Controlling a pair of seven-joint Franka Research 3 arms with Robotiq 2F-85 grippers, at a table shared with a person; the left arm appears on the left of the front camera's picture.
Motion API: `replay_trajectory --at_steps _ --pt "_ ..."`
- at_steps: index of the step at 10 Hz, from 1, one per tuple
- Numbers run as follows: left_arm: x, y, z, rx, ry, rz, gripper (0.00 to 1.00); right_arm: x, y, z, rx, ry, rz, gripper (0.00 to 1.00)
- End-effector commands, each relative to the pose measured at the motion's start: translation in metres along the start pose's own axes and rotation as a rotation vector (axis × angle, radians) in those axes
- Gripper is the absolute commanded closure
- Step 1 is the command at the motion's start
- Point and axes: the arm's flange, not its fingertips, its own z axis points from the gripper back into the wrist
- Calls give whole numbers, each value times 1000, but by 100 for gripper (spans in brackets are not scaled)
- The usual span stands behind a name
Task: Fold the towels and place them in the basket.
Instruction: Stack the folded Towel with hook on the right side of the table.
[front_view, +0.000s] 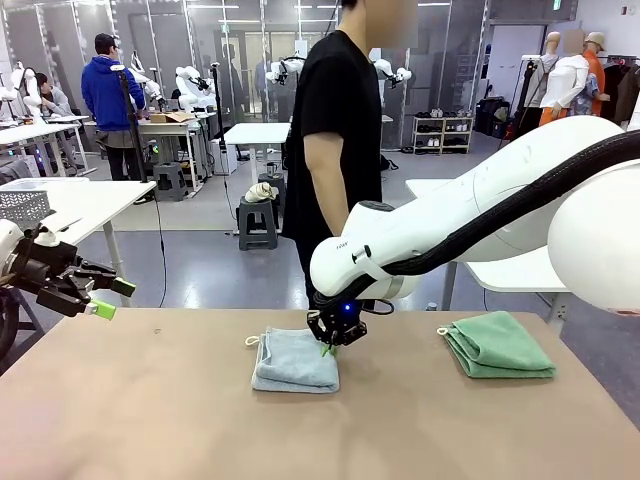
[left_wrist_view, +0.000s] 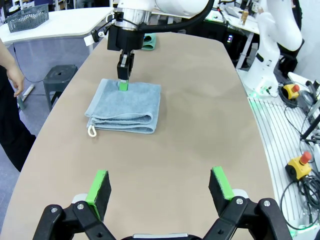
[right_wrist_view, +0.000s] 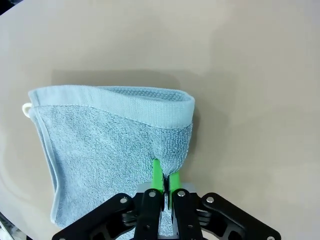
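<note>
A folded grey-blue towel lies at the middle of the brown table. My right gripper reaches down onto its right edge and is shut on the terry there. In the right wrist view the green pads pinch a bunched bit of that towel. A folded mint green towel lies apart at the right. My left gripper hovers open over the table's far left, well clear of both; the left wrist view shows its fingers spread wide. A dark grey perforated basket stands on a white side table.
A person in a black shirt stands at the far edge, one hand hanging by the side. A paler mesh basket sits on a white table at the left. Two stools stand beyond the table.
</note>
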Motion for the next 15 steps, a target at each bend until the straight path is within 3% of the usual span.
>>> replay_trajectory --at_steps 1,4,5,7,9,15 --pt "1 -3 1 5 3 -3 0 -1 0 -1 9 6 5 100" --pt "1 -3 1 5 3 -3 0 -1 0 -1 9 6 5 100" --pt "1 -3 1 5 3 -3 0 0 1 0 1 1 1 94" --pt "1 -3 1 5 3 -3 0 -5 -11 47 11 -32 102 95" --pt "1 -3 1 5 3 -3 0 -9 -36 100 -61 -121 226 95" --pt "1 -3 1 5 3 -3 0 -21 -113 215 -227 -93 193 95"
